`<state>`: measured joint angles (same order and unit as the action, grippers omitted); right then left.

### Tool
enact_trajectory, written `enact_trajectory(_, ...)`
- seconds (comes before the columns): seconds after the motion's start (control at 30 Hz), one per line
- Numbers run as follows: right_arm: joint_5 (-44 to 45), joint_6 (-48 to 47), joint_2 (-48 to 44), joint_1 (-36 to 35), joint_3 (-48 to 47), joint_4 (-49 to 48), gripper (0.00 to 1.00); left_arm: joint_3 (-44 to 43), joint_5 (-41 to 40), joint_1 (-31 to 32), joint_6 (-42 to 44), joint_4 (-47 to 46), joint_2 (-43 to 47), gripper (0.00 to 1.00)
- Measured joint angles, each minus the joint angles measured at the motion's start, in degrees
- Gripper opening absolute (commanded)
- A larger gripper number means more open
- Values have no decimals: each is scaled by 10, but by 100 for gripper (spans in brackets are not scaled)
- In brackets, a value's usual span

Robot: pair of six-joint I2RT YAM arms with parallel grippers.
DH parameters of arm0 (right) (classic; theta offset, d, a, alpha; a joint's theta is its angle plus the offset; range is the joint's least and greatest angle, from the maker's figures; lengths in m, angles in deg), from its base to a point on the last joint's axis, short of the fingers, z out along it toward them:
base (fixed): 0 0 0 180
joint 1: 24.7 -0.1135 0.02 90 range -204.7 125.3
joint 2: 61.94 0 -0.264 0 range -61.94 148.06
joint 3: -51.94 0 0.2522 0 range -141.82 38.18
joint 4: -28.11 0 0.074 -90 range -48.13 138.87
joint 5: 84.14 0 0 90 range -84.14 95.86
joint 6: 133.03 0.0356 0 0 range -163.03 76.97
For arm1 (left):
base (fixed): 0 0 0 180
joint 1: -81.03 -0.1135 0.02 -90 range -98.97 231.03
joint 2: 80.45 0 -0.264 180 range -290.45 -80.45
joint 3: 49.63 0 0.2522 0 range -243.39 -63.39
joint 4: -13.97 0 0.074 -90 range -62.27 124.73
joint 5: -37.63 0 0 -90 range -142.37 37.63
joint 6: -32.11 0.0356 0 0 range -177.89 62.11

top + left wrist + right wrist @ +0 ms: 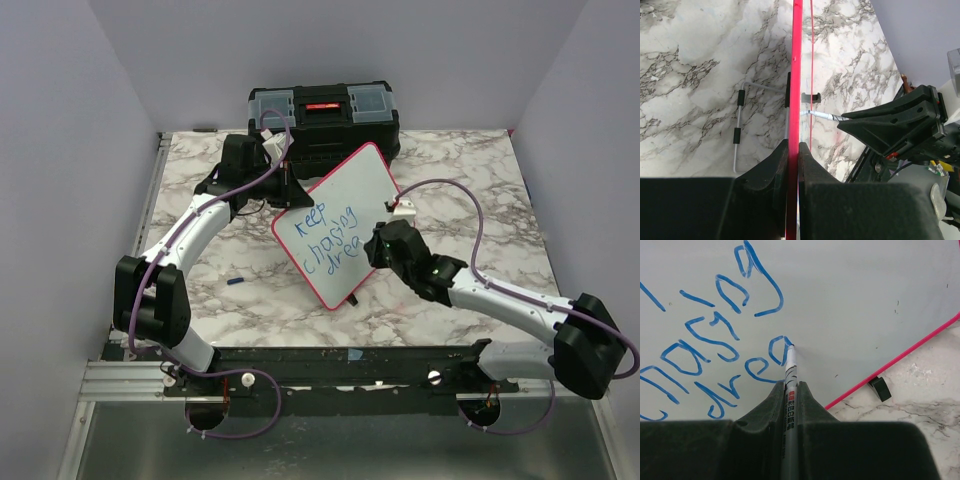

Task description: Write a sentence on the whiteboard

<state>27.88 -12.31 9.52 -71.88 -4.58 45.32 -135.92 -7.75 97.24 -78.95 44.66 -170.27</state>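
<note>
The whiteboard (362, 180), white with a thin red rim, stands tilted on the marble table. My left gripper (286, 186) is shut on its upper left edge. In the left wrist view the rim (796, 75) runs edge-on between the closed fingers of the left gripper (793, 147). The sentence (325, 240) in blue reads "keep chasing drea" in three slanted lines. My right gripper (791, 387) is shut on a grey marker (790, 372), whose tip touches the whiteboard (865, 300) at the last letter of the sentence (715, 340). The right gripper (378, 245) is at the board's lower right.
A black toolbox (323, 115) with clear lid compartments sits behind the board. A small blue cap (236, 282) lies on the table left of the board. The board's wire stand (740, 120) and a black foot (881, 388) rest on the marble. Walls close three sides.
</note>
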Motion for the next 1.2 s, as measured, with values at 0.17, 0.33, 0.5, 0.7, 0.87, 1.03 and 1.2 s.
enact_trajectory(0.17,0,6,-7,0,12,-2,1,0,0,0,0,0,0,0)
enact_trajectory(0.33,0,8,-10,0,18,-4,1,0,0,0,0,0,0,0)
enact_trajectory(0.5,1,8,-14,0,19,2,1,0,0,0,0,0,0,0)
enact_trajectory(0.7,2,9,-45,0,18,37,1,-4,1,4,0,2,0,0)
enact_trajectory(0.87,14,6,-73,0,4,43,1,-7,1,5,2,6,-1,0)
enact_trajectory(1.03,23,-1,-63,0,-3,40,1,-7,1,5,2,6,-1,0)
enact_trajectory(1.2,23,-4,-33,0,-3,38,1,-7,1,5,2,6,-1,0)
